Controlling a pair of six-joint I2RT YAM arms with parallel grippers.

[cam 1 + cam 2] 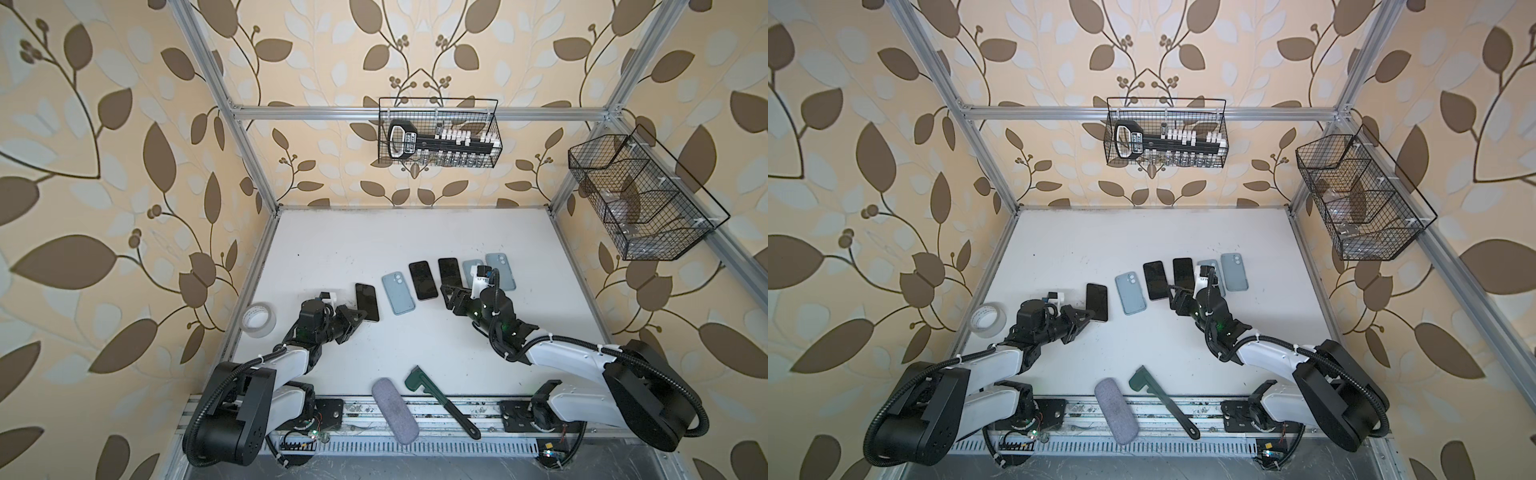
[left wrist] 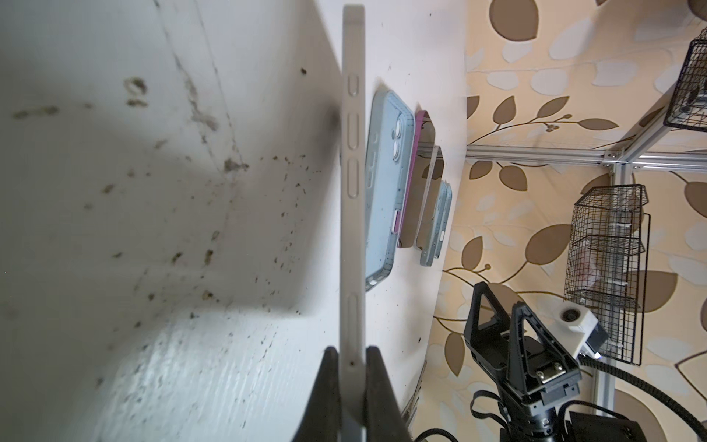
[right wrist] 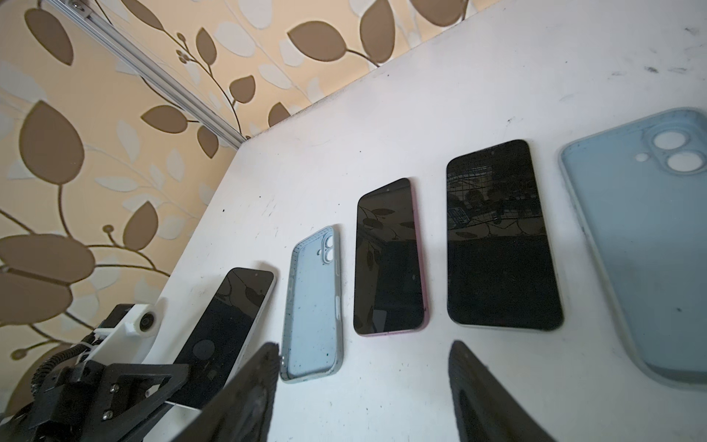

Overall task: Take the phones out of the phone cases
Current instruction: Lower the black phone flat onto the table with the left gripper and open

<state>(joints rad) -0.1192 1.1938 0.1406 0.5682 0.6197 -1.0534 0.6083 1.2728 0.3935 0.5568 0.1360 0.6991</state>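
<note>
A black-screened phone [image 1: 367, 302] with a pale off-white rim, its own frame, sits at the left end of a row. My left gripper [image 1: 360, 317] is shut on its near end. The left wrist view shows the phone's pale edge [image 2: 352, 191] with raised buttons, pinched between both fingers [image 2: 377, 382]. My right gripper [image 1: 451, 297] hovers open near the row's right half, with nothing between its fingers [image 3: 264, 367]. In the right wrist view the held phone [image 3: 225, 325] is far left.
Along the row lie a light blue empty case [image 1: 398, 294], two bare phones [image 1: 423, 280] [image 1: 450, 273] and further blue cases [image 1: 500, 270]. A tape roll [image 1: 259, 318] sits left. A grey pouch [image 1: 395, 411] and green tool [image 1: 440, 401] lie near the front edge.
</note>
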